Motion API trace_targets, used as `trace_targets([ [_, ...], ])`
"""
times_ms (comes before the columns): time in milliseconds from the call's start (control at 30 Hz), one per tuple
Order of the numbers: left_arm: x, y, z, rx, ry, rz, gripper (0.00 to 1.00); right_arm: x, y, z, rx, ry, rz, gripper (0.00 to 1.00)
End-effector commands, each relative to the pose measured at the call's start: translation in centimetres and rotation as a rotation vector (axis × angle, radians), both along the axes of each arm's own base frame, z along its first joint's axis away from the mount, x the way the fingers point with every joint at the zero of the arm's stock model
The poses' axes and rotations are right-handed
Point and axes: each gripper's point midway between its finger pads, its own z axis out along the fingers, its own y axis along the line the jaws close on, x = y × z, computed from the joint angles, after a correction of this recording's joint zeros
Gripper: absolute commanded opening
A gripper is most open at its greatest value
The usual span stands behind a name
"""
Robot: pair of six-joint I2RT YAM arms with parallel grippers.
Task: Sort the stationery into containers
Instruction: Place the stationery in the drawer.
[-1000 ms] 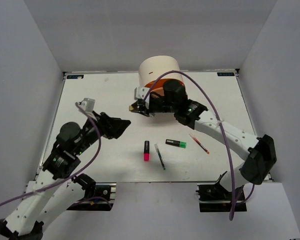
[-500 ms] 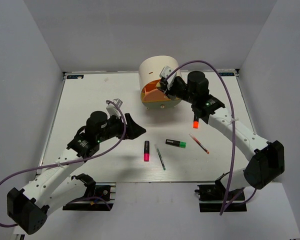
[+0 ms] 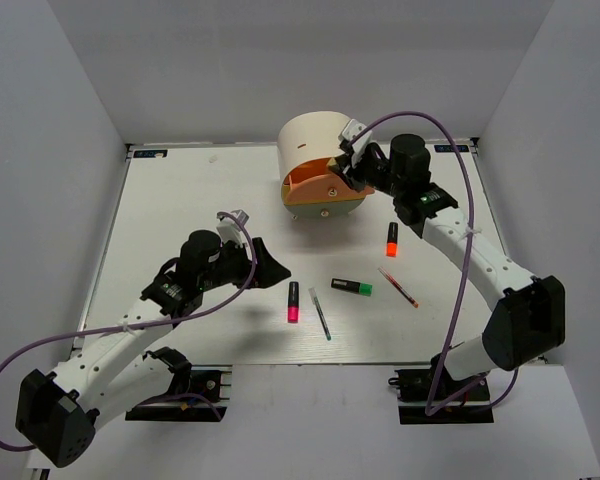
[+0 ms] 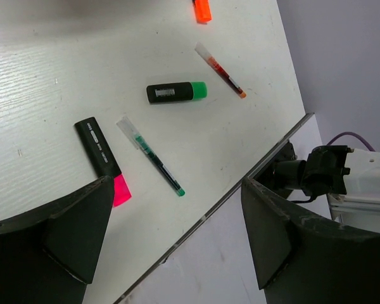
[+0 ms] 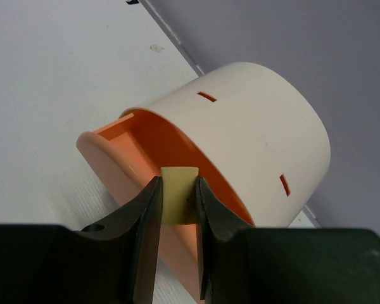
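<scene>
The top external camera looks down from above and behind the arm bases [image 3: 180,385] and holds the whole table [image 3: 180,200]. The left wrist camera looks down from some height, between its wide-apart fingers [image 4: 69,234], at the pink-ended marker [image 4: 101,161], the green-ended marker [image 4: 176,92] and the thin dark pen [image 4: 151,156] (the top view shows this same group mid-table). The right wrist camera sits close to the cream cabinet [image 5: 259,120], facing its orange drawer [image 5: 152,136] past the beige eraser [image 5: 179,193] pinched between its fingers [image 5: 145,240]; the top view has this cabinet at the far edge.

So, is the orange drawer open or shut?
Open: the orange drawer juts out of the cream cabinet, its inside visible.
</scene>
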Motion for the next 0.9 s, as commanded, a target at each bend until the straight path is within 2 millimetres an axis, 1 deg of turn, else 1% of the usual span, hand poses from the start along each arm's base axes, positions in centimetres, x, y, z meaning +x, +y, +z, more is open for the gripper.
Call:
trace_targets([
  [0,-0.4,-0.2,0.4,-0.024,-0.009,-0.016,0.91,1.0,0.3,1.6,0.052,-0.027,0.009,0.00],
  [133,-0.5,0.0,0.0,-0.015,-0.004,-0.006,0.92,2.0,0.5,0.7,0.056,-0.013,0.008,0.02],
  [167,-0.7,0.1,-0.6,-0.005,0.011,-0.006,0.93,2.1,0.7,0.7,0.060,-0.013,0.011,0.03],
  [233,-0.8,0.2,-0.8,0.001,0.020,-0.006,0.93,2.4,0.9,0.4,0.059,-0.006,0.016,0.03],
  [300,-0.8,0.2,-0.8,0.001,0.020,-0.006,0.93,2.5,1.0,0.3,0.056,-0.001,0.021,0.09],
  [333,-0.8,0.4,-1.0,0.010,0.027,0.002,0.93,2.6,0.9,0.1,0.054,0.005,0.022,0.15],
  [367,-0.9,0.5,-1.1,0.009,0.026,0.002,0.93,2.4,1.0,-0.1,0.050,0.015,0.026,0.32],
  [400,-0.9,0.5,-1.1,0.009,0.026,0.002,0.93,2.5,0.5,-0.1,0.051,0.016,0.017,0.37],
  [433,-0.9,0.7,-1.6,0.019,0.032,0.010,0.94,2.2,0.9,-0.1,0.049,0.016,0.028,0.40],
  [467,-0.9,0.7,-1.7,0.019,0.032,0.010,0.94,2.2,0.8,-0.1,0.050,0.019,0.026,0.41],
  [500,-1.0,0.7,-1.4,0.009,0.031,0.014,0.94,2.0,0.7,0.3,0.056,0.014,0.024,0.43],
  [533,-1.1,0.8,-1.9,0.015,0.040,0.014,0.94,1.8,0.6,0.5,0.061,0.014,0.025,0.43],
  [633,-0.9,0.6,-1.8,0.010,0.033,0.014,0.94,1.7,0.4,1.4,0.079,0.008,0.023,0.44],
  [667,-0.8,0.5,-2.3,0.021,0.050,0.014,0.95,1.7,0.3,1.5,0.082,0.009,0.022,0.44],
  [800,-0.5,0.2,-2.5,0.028,0.054,0.002,0.95,1.3,0.1,2.7,0.111,0.004,0.023,0.44],
  [833,-0.5,0.2,-2.7,0.033,0.061,0.002,0.95,1.2,0.2,2.8,0.116,0.006,0.031,0.46],
  [867,-0.5,0.2,-2.7,0.033,0.061,0.002,0.95,0.9,0.1,3.6,0.126,-0.009,0.034,0.46],
])
